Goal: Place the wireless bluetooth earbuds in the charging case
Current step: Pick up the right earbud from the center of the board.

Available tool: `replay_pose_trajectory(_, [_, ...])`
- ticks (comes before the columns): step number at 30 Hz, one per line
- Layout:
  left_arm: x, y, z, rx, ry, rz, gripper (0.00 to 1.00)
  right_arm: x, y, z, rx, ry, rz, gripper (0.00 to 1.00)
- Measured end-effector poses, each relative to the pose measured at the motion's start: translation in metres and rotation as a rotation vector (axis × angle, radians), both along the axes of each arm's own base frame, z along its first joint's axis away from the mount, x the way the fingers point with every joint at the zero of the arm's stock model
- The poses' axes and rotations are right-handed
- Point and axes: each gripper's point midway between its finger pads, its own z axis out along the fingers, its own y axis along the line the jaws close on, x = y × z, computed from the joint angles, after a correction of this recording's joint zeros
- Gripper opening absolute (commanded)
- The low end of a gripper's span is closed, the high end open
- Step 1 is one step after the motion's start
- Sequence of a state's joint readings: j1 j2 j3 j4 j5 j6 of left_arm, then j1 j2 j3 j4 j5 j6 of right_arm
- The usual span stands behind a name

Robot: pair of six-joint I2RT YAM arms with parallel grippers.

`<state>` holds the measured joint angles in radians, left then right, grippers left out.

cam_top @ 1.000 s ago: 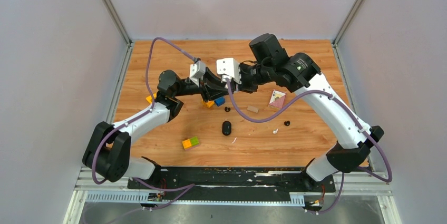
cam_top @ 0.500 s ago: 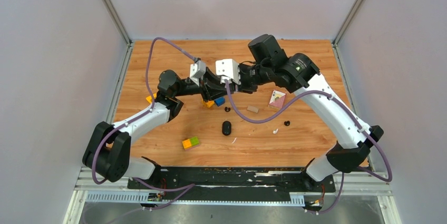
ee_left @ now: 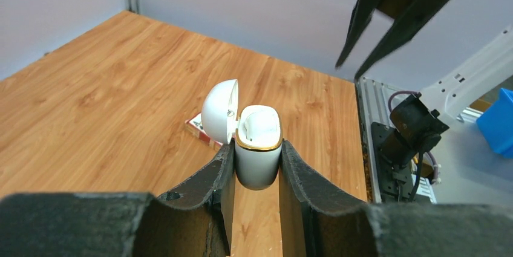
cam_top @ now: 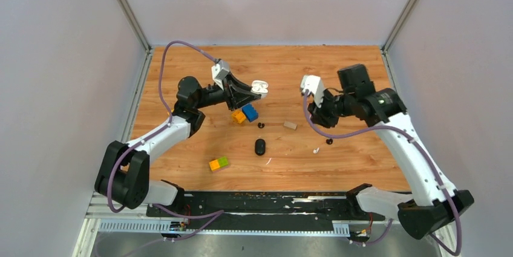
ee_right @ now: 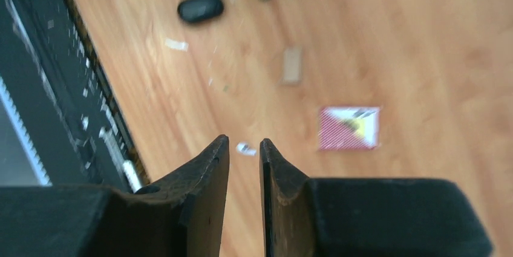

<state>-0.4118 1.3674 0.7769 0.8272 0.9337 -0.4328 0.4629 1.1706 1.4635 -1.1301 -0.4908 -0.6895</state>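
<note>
— Fingers [ee_left: 209, 178] of the left gripper [cam_top: 248, 92] pinch the white charging case [ee_left: 258, 163], lid open, up off the table [cam_top: 181, 69]. And the other arm?
— Backed off to the right, the right gripper [ee_right: 244, 148] is now well apart from the case, with a narrow gap and nothing held. One white earbud [cam_top: 316, 149] lies below it. A black earbud [cam_top: 261, 125] sits near the blue block [cam_top: 250, 112].

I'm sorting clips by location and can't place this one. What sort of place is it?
Probably a robotics lab test cell: two robot arms bolted to a rail at the edge of a wooden table, with plain grey walls on metal posts boxing it in.
</note>
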Motion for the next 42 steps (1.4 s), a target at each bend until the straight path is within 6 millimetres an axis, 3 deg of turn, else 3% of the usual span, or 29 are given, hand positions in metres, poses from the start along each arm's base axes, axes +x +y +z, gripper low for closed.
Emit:
replay_pose_trajectory(6, [0.012, 0.018, -0.001, 0.010, 0.056, 0.068, 0.00, -0.027, -0.039, -0.140, -0.274, 0.283, 0.049, 0.26])
replay_pose_trajectory(8, [0.012, 0.023, 0.001, 0.013, 0.065, 0.083, 0.00, -0.035, -0.055, -0.170, -0.371, 0.318, 0.081, 0.24])
replay_pose_trajectory(10, [0.011, 0.026, 0.004, 0.015, 0.066, 0.091, 0.00, -0.034, -0.063, -0.185, -0.428, 0.323, 0.104, 0.23])
replay_pose_trajectory(18, [0.000, 0.032, 0.008, 0.038, 0.076, 0.097, 0.00, 0.011, -0.059, -0.222, -0.504, 0.251, 0.159, 0.20])
replay_pose_trajectory(25, [-0.004, 0.034, 0.009, 0.063, 0.082, 0.101, 0.00, 0.035, -0.065, -0.253, -0.583, 0.219, 0.217, 0.20])
replay_pose_trajectory(33, [-0.008, 0.036, 0.008, 0.086, 0.085, 0.103, 0.00, 0.025, -0.079, -0.274, -0.630, 0.245, 0.257, 0.21])
replay_pose_trajectory(42, [-0.007, 0.037, 0.006, 0.094, 0.088, 0.107, 0.00, 0.008, -0.082, -0.274, -0.624, 0.256, 0.285, 0.23])
